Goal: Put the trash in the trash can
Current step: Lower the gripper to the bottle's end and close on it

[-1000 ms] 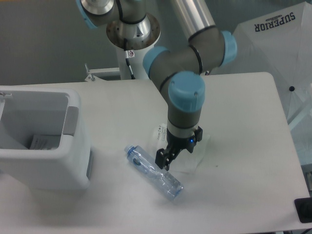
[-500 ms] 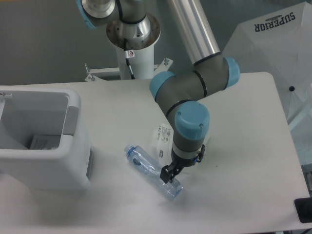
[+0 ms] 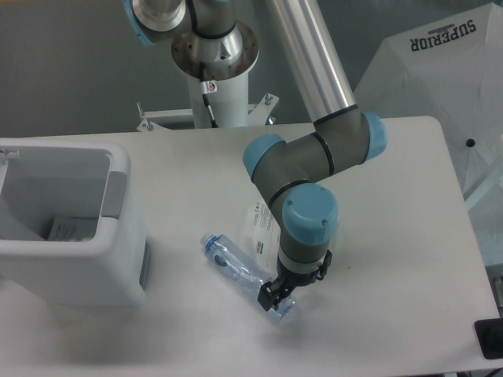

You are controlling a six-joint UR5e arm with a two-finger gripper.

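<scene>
Since the earlier frames the claw [image 3: 273, 296] has been carried from beside the pouch, toward the near side of the desk, and lowered onto the bottle's right-hand end. The grey arm with light blue joint caps [image 3: 310, 221] is seen bent sharply at the elbow: the silver upper tube runs down from the top of the view, the forearm is folded back to the left, and the wrist is pointed almost straight down at the white desk [image 3: 393, 236].

The clear plastic bottle with a blue cap [image 3: 245, 276] is laid on its side on the desk, cap toward the left and far, base toward the right and near. The black fingers are set at the bottle's lower body, touching or just over it; whether they are spread or closed on it cannot be told from this view.

The flat whitish translucent plastic pouch with a printed label [image 3: 262, 224] is lying on the desk just beyond the bottle, partly hidden by the wrist.

The white boxy plastic bin with rounded corners and a grey side panel [image 3: 118, 236] is stood at the left edge of the desk, well apart from the bottle, with a piece of printed paper [image 3: 67, 228] visible inside.
</scene>
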